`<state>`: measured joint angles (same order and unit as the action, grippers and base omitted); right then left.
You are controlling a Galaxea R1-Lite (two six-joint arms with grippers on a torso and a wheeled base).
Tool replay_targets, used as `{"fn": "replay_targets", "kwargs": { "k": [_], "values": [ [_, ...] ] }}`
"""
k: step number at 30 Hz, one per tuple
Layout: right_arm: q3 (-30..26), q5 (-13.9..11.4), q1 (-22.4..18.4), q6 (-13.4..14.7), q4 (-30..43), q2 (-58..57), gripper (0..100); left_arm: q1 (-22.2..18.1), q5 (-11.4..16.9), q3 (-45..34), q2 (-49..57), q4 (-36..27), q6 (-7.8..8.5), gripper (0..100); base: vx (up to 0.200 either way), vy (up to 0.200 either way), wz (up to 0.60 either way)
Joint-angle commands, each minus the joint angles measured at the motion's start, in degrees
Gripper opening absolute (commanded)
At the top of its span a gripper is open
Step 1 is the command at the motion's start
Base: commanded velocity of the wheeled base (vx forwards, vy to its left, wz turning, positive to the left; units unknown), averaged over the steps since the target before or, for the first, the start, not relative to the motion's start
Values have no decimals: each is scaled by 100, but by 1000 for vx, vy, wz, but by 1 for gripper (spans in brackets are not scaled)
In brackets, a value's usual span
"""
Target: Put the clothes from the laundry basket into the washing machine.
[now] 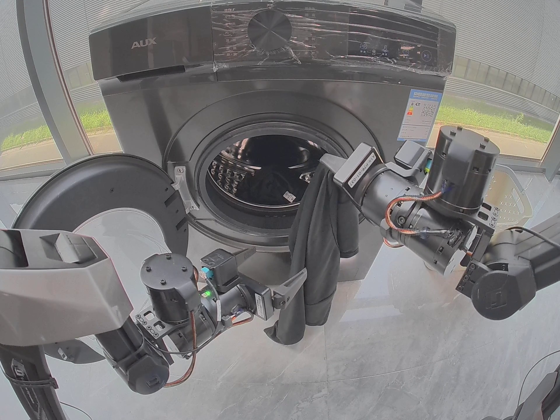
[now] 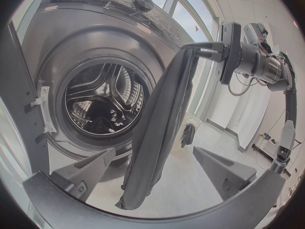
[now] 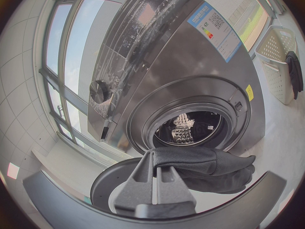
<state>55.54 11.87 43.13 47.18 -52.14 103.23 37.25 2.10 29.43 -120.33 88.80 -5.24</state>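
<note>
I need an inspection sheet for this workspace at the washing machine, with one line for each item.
Surface: pale glossy tiled floor.
Job's things: washing machine with its door swung open; dark clothes in the drum; dark garment hanging before the opening; laundry basket beside the machine, another dark piece over its rim.
Clutter: nothing seen.
End effectors: right end effector shut on the garment's top; left end effector open, low by the garment's lower part.
Cables: orange cable looped at the right wrist, another at the left arm.
Surroundings: large windows, grass outside.
</note>
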Motion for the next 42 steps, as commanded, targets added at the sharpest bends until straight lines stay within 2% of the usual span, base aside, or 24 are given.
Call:
{"fn": "replay_targets", "kwargs": {
  "k": [1, 6, 20, 24, 28, 34, 42],
  "values": [
    [124, 8, 82, 20, 11, 13, 0, 89, -8, 195, -298, 6, -12, 100, 0, 0, 0],
    [124, 8, 90, 20, -24, 31, 0, 212, -16, 459, -605, 15, -47, 100, 0, 0, 0],
    [106, 17, 178, 46, -68, 48, 0, 168, -25, 1645, -1590, -91, -38, 100, 0, 0, 0],
    [89, 17, 178, 46, -68, 48, 0, 168, -254, 1865, -1704, -205, -30, 100, 0, 0, 0],
    [89, 17, 187, 46, -68, 57, 0, 212, -245, 1909, -1695, -231, -12, 100, 0, 0, 0],
    [71, 17, 205, 55, -68, 57, 0, 186, -245, 2419, -1968, -512, -12, 100, 0, 0, 0],
    [18, 17, 178, 63, -77, 22, 0, 19, -535, 2779, -2143, -556, -12, 100, 0, 0, 0]
  ]
}}
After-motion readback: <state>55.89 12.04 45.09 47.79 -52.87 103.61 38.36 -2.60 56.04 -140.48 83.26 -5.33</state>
